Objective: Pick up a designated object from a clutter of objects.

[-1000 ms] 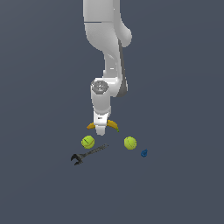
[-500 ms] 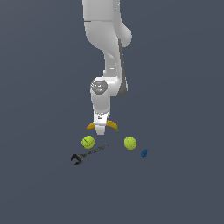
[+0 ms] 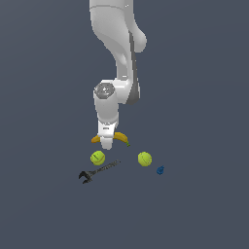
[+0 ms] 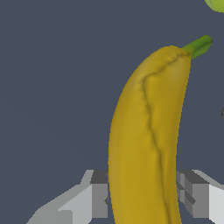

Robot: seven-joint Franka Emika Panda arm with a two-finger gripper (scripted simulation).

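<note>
One flat dark-grey floor (image 3: 204, 204); jaws (image 3: 107, 144) closed against banana (image 4: 146, 131) sides.

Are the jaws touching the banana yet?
Touching. In the wrist view the banana fills the space between the jaws, both pads meeting its sides with no gap. In the exterior view the gripper covers the banana's middle.

light: even, flat | shadows: none cast | glare: none | focus: sharp | render edges: slightly jagged
</note>
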